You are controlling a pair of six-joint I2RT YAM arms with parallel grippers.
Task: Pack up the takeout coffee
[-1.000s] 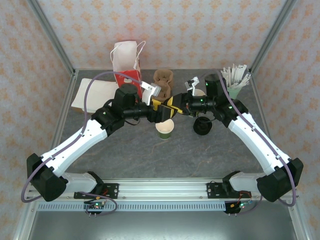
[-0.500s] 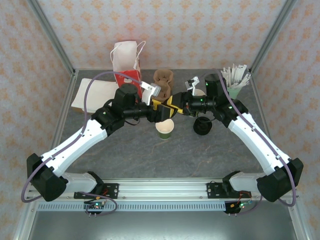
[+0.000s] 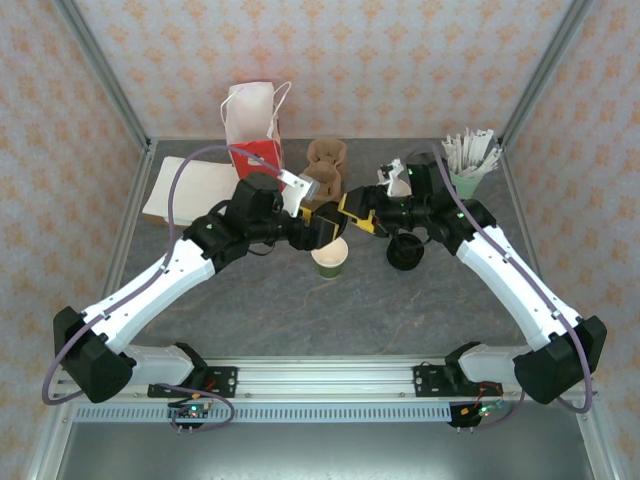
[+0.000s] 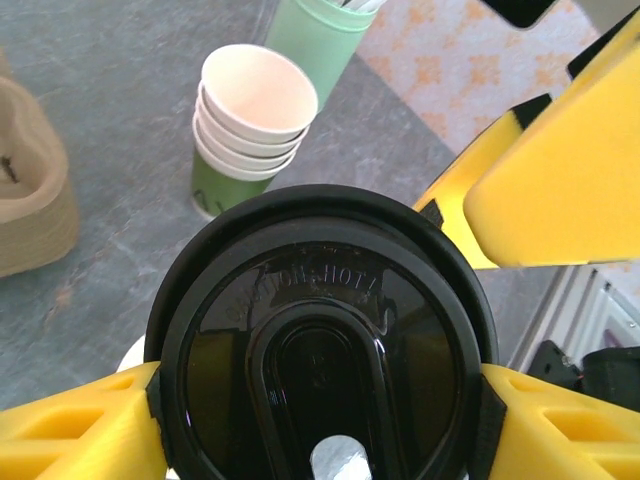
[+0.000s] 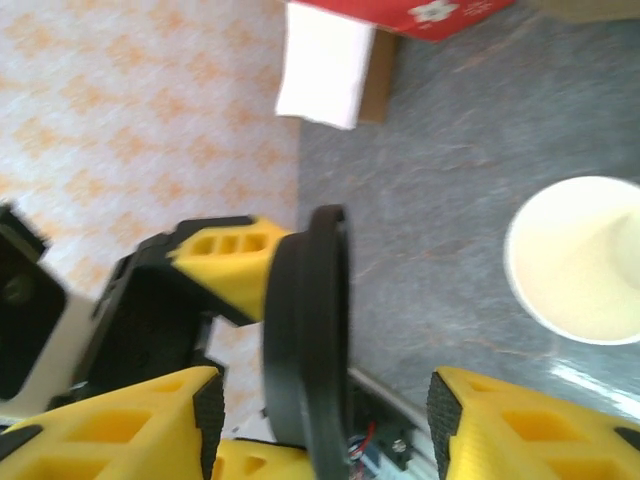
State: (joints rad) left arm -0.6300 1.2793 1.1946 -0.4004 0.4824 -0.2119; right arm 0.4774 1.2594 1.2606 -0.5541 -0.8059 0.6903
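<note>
the left gripper (image 4: 320,425) has a black lid (image 4: 320,330) pinched across its width. one yellow finger (image 4: 80,435) presses on each side of the rim, and the lid's raised lettering faces the wrist camera. the right gripper (image 5: 330,400) comes at it head-on from the other side with its jaws apart. the lid sits edge-on between them, close to one finger (image 5: 110,425) and well clear of the other, so that gripper holds nothing.

from above, the two grippers meet tip to tip over the middle of the grey table (image 3: 300,310). an open green cup (image 3: 330,257), cream inside, stands on the table just below them on the near side, apart from the held lid. a second black lid (image 3: 405,252) lies under the right gripper's arm, on its near side. i can't tell whether it sits on a cup or on the bare table.

beyond the lid in the left gripper stands an upright stack of green cups (image 4: 250,125), with a pale mint cup (image 4: 320,40) just behind it. a brown pulp carrier (image 3: 326,160) sits just past the fingertips on the far side. a red and white paper bag (image 3: 255,135) stands further off, to the far left of the left gripper.
</note>
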